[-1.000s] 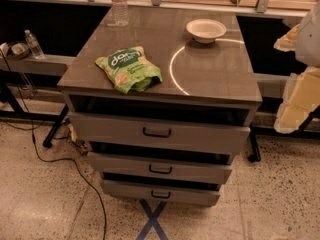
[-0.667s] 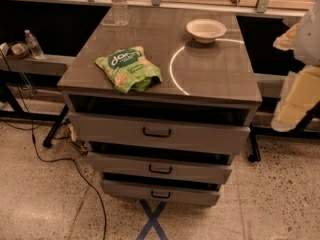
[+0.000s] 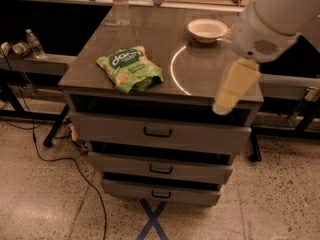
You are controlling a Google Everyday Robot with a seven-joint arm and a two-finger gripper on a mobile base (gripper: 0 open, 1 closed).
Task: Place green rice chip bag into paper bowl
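crinkly green foil bag [image 3: 129, 69] is lying front-left | round off-white paper bowl [image 3: 207, 30] is sitting far-right | yellowish gripper [image 3: 234, 88] is hovering front-right, opening unclear

Cabinet [image 3: 150, 34]: chip bag [image 3: 129, 69], bowl [image 3: 207, 30], bottle [image 3: 120, 4]; hand [image 3: 232, 89] front-right.

One chip bag [image 3: 129, 68], one bowl [image 3: 207, 30], three drawers [image 3: 158, 132], one end effector [image 3: 227, 96] at right.

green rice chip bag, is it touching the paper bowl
Apart. The camera view shows cabinet top between the green rice chip bag at front left and the paper bowl at the back. The hand hangs by the front right edge.
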